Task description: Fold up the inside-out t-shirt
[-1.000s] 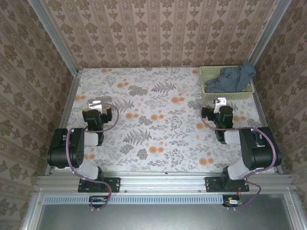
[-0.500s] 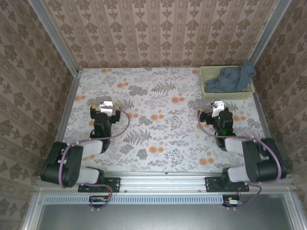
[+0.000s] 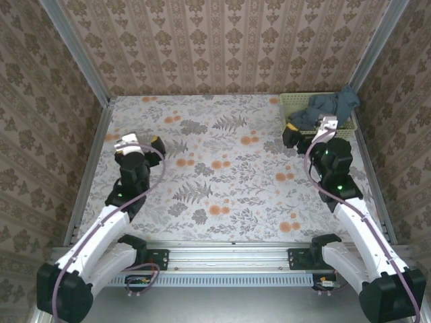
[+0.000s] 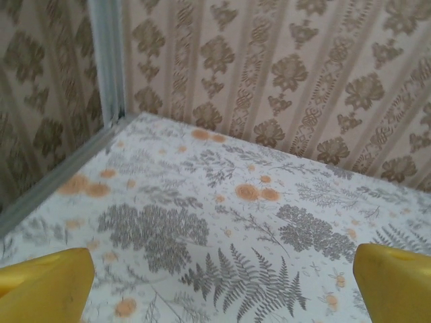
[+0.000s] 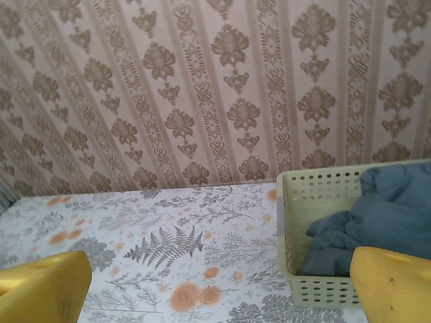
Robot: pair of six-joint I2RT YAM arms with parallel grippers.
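The inside-out t-shirt [image 3: 324, 108] lies crumpled in a pale yellow-green perforated basket [image 3: 291, 101] that stands at the far right corner of the table [image 3: 229, 168], at about 1 o'clock in the top view. The slate-blue fabric is heaped above the basket's rim, with one bunch rising toward the 2 o'clock corner. The right gripper [image 3: 308, 129] hovers near the basket's front wall, on its 7 o'clock side, with its jaws spread wide and nothing between them. In the right wrist view its yellow fingertips [image 5: 394, 286] sit at the lower corners, the basket and the bunched shirt lie ahead at 3 o'clock, and bare floral tabletop runs off toward 9 o'clock. The left gripper [image 3: 141, 142] hangs over the left side of the table at about 9 o'clock, well apart from the basket, with its jaws also fully parted and empty. In the left wrist view its yellow fingertips [image 4: 47, 286] frame the fern-and-flower tabletop, and the corner post of the patterned walls [image 4: 283, 74] stands at 11 o'clock. Neither gripper touches the shirt.
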